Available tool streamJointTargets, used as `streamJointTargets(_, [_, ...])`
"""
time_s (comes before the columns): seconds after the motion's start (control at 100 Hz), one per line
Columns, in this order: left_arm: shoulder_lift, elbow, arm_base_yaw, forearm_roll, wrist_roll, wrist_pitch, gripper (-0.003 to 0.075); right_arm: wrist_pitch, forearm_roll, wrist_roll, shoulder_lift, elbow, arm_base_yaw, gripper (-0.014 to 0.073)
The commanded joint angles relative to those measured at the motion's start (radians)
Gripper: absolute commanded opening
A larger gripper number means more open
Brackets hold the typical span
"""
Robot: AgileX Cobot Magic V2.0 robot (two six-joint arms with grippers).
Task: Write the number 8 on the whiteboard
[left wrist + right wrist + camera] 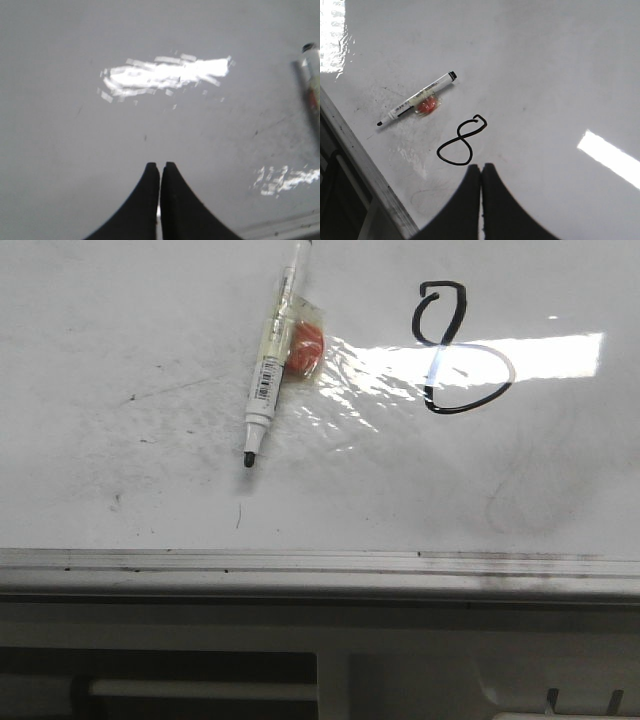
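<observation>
Front view: marker [268,370] lies beside number 8 [455,348].

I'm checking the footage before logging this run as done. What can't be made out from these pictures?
- Marker: its rear end is cut off by the top edge in the front view; its barcode label is too small to read.
- Number 8: glare washes out part of the lower loop in the front view.
- Orange piece taped to the marker: too small to identify.
- Left wrist view: blurred; only a sliver of the marker shows at the edge.

Hand-drawn black number 8 [452,348] on the whiteboard [120,330]; marker [270,365] label unreadable.
</observation>
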Motion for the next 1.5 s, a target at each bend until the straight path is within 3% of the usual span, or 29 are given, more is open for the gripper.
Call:
streamJointTargets(0.0, [-0.014,0.017,0.052,0.163,-0.223,-0.012,-0.0020,-0.084,-0.014,0.004,-0.011,-0.022,-0.006,-0.0064])
streamJointTargets(0.08, [-0.039,0.060,0.083,0.172,-0.223,0.000,-0.0020,-0.084,-0.014,0.004,-0.011,-0.022,-0.006,-0.0064])
streamJointTargets(0.25, [-0.114,0.058,0.121,0.186,-0.219,0.272,-0.0020,-0.084,-0.014,0.004,-0.011,-0.022,-0.006,-0.0064])
streamJointTargets(1.2, [-0.150,0.058,0.134,0.181,-0.219,0.283,-0.0020,-0.080,-0.038,0.004,-0.011,-0.011,-0.011,-0.0064])
streamJointTargets(1.3, [-0.150,0.058,0.134,0.181,-0.219,0.283,-0.0020,-0.116,-0.042,0.113,-0.011,0.038,-0.096,-0.0064])
streamJointTargets(1.49, [-0.150,0.058,0.134,0.181,-0.219,0.283,-0.0020,-0.273,0.021,0.190,-0.011,0.213,-0.444,-0.0064])
